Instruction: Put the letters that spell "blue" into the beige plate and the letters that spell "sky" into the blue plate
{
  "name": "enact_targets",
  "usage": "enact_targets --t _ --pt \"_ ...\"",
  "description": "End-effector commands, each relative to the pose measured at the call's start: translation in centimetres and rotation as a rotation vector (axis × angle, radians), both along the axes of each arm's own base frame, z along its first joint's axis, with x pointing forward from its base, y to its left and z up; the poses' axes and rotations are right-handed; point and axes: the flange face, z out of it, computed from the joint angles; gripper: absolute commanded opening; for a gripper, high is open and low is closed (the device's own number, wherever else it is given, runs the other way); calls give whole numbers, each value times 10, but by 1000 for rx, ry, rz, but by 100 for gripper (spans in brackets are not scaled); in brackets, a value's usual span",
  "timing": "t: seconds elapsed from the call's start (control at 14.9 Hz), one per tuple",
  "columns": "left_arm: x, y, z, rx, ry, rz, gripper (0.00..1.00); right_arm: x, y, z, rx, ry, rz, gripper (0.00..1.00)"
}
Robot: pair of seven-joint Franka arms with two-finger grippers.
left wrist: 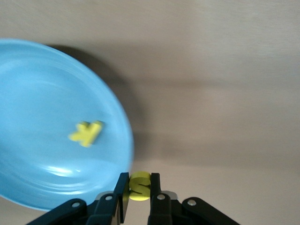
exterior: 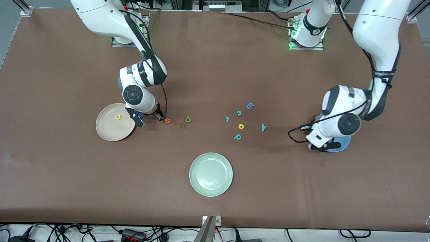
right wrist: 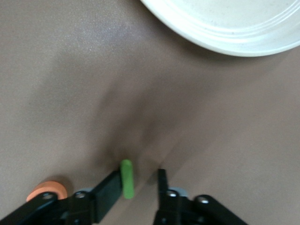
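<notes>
Your counter [exterior: 215,67] is a matte brown mat, bare aluminium framing at its corners and cables trailing along its edges, with small foam letters strewn mid-counter and a pale green plate [exterior: 211,174] nearest the front camera. Your left end effector [left wrist: 137,187] is clamped on the yellow s [left wrist: 139,185] at the rim of the glossy blue plate [left wrist: 42,117], where the yellow k [left wrist: 86,132] lies. Your right end effector [right wrist: 138,180] sits between the speckled beige plate [exterior: 109,129], which holds the yellow u [exterior: 118,117], and the orange e [exterior: 167,120]; a green l [right wrist: 127,179] rests against one finger with a gap to the other.
</notes>
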Motion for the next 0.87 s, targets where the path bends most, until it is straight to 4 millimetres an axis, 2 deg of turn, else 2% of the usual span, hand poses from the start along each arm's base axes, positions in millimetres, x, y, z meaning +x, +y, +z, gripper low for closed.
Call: enact_targets --t 0.0,0.13,0.27,0.34,0.4,0.47,0.54,0.6,0.67,0.81 --pt "1 57 -2 -34 19 -89 10 0 -3 -4 5 5 25 14" --pt "-6 83 -14 -54 38 -103 10 0 -3 -5 7 6 44 9" --pt "-13 100 -29 -66 62 -90 12 0 -3 -5 10 7 62 6" --pt "-18 103 -35 -68 59 -87 19 1 -2 -2 13 4 65 6" --pt "-22 100 -37 -71 63 -90 36 4 0 3 16 -2 66 6" --pt "-22 97 -36 -72 64 -85 77 5 2 10 20 -12 68 6" --pt "-21 97 -34 -71 63 -79 100 8 2 20 28 -29 71 6" --pt "-19 96 -29 -71 58 -82 100 12 -1 32 37 -43 84 6" --pt "-18 90 -22 -69 49 -93 100 17 -12 42 32 -34 94 6" --pt "-11 61 2 -84 42 -133 100 22 -40 52 25 3 155 6"
